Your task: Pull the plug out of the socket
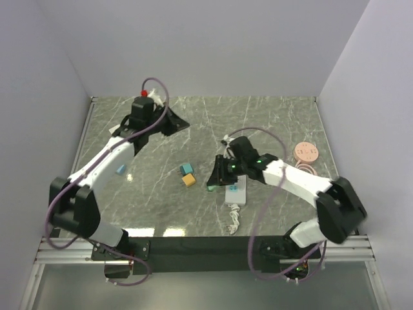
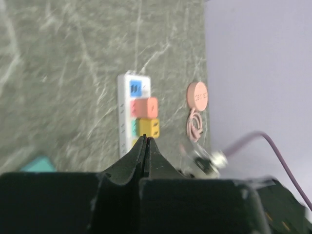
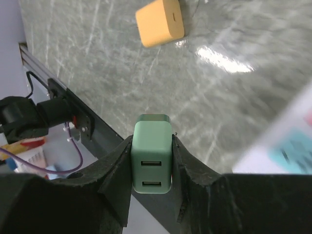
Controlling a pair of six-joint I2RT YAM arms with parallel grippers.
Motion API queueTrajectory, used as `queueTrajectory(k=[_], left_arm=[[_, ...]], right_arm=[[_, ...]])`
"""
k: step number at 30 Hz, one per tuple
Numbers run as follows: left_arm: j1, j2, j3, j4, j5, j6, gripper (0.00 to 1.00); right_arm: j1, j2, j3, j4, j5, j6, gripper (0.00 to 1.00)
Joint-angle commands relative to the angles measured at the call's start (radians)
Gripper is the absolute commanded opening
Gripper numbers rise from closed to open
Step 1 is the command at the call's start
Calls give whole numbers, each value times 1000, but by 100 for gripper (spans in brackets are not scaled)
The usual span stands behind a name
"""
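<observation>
Right gripper (image 3: 151,140) clamps the green plug (image 3: 151,168) by its sides. We judge the plug is already free of the socket (image 1: 236,192), which lies right of centre, a white strip with its cord toward the near edge. The plug is a mint block showing two ports. Left gripper (image 2: 146,146) is closed on nothing, moving just left of centre, likely to keep clear.

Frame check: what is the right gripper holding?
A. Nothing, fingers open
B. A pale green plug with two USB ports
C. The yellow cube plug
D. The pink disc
B: in the right wrist view the right gripper is shut on the pale green plug, while the yellow plug lies apart on the table.
</observation>
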Motion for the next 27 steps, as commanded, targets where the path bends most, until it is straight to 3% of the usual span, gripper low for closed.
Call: queueTrajectory(k=[1, 6, 15, 19, 23, 27], left_arm=[[21, -99, -142, -43, -8, 6, 0], [67, -245, -280, -57, -23, -4, 0], [114, -411, -378, -127, -69, 15, 0], [127, -429, -417, -118, -54, 2, 0], [128, -438, -436, -108, -45, -3, 0], [128, -446, -444, -106, -46, 3, 0]], right_arm=[[30, 170, 17, 272, -148, 31, 0], [61, 346, 69, 442, -226, 123, 0], [81, 503, 99, 511, -153, 212, 0], [93, 540, 127, 479, -96, 229, 49], [95, 520, 153, 389, 26, 229, 66], [96, 459, 204, 196, 168, 200, 74]])
